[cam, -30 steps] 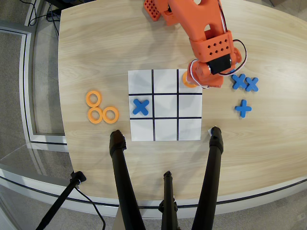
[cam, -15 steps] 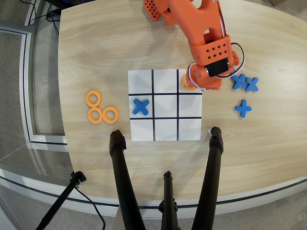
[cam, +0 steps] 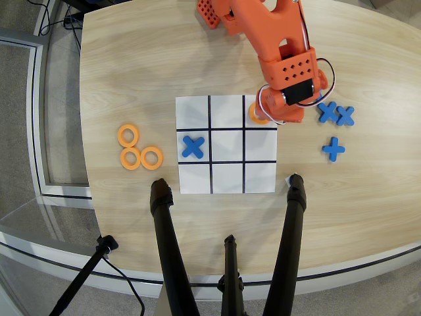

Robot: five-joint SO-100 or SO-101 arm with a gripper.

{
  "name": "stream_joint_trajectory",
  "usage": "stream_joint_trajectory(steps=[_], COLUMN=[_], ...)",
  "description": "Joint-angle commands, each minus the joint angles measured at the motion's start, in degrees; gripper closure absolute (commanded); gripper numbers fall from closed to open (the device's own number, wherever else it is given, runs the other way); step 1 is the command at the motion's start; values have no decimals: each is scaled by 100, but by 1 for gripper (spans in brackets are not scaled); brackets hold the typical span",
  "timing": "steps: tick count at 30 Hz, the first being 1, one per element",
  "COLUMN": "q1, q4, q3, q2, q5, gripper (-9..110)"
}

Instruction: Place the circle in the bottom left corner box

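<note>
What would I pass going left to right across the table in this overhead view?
Three orange rings → blue cross on the paper grid → orange ring in the grid's upper-right cell, partly under the robot arm → four blue crosses, one mostly hidden by the arm.

The orange arm [cam: 263, 33] is covering most of the circle [cam: 255, 117] in the grid's [cam: 227, 145] upper-right cell, and is hiding the hand, so its grip cannot be told. The top edge is cutting off the arm's base.
</note>
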Motion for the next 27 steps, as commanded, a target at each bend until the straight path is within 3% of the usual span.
stream_joint_trajectory(steps=[1, 21, 27], q1=[44, 79, 176], q4=[26, 334, 1239], q3=[44, -70, -633], q2=[9, 343, 729], q5=[-35, -220, -606], gripper=[102, 93, 91])
